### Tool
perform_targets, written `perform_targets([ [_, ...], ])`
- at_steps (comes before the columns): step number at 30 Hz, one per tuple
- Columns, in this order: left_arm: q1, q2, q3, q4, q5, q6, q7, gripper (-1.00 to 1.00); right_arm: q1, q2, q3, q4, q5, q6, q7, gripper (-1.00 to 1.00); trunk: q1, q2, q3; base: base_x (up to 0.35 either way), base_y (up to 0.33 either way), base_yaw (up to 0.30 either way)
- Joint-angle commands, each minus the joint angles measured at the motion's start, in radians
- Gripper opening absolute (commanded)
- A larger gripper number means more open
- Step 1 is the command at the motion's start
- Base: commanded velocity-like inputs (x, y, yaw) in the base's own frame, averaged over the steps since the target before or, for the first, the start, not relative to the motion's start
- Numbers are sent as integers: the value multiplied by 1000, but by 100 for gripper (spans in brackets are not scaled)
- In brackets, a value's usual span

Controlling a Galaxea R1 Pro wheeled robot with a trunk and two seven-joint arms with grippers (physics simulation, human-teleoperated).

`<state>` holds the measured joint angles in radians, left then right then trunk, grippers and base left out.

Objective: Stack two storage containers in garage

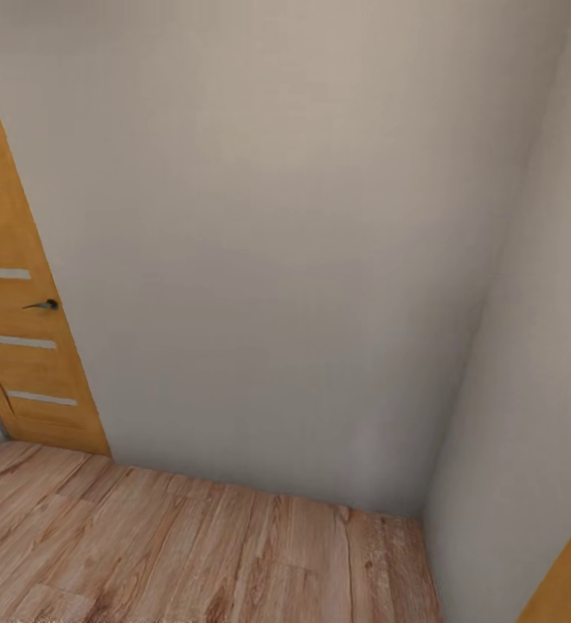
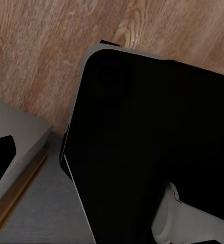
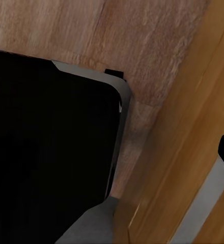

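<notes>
The robot was in transit, facing a bare wall corner [image 1: 424, 510] with a wooden door [image 1: 26, 329] at nine o'clock on wood plank floor [image 1: 190, 554]. The next move, I judge, called for turning to find a way on. No storage containers were visible, so their relation to the jaws could not be judged; whether either gripper was released or clenched, I cannot tell.

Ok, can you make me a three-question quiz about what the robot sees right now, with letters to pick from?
1. Where is the wooden door with the dark handle in the head view?
A. at the left
B. in the middle
C. overhead

2. What colour is the wall ahead?
A. green
B. pale grey-beige
C. red

3. What is the floor like?
A. carpet
B. tiles
C. wood planks

Answers: 1 A, the door stands at the left edge, its handle dark. 2 B, the wall is plain and pale. 3 C, the floor shows plank seams and grain.
</notes>
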<state>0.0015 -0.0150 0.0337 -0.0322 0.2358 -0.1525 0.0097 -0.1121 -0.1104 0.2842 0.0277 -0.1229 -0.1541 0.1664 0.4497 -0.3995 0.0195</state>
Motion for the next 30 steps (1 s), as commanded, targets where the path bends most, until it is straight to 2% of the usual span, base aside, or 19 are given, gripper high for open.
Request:
perform_targets([
  [1, 0, 0, 3, 0, 2, -2, 1, 100, -1, 0, 7, 3, -11, -5, 5, 100, 0, -1, 0, 0, 0, 247],
  [16, 0, 0, 2, 0, 2, -2, 1, 100, -1, 0, 7, 3, -11, -5, 5, 100, 0, -1, 0, 9, 0, 247],
  [30, 0, 0, 3, 0, 2, -2, 1, 100, -1, 0, 7, 3, -10, -5, 5, 100, 0, -1, 0, 286, 0, 246],
])
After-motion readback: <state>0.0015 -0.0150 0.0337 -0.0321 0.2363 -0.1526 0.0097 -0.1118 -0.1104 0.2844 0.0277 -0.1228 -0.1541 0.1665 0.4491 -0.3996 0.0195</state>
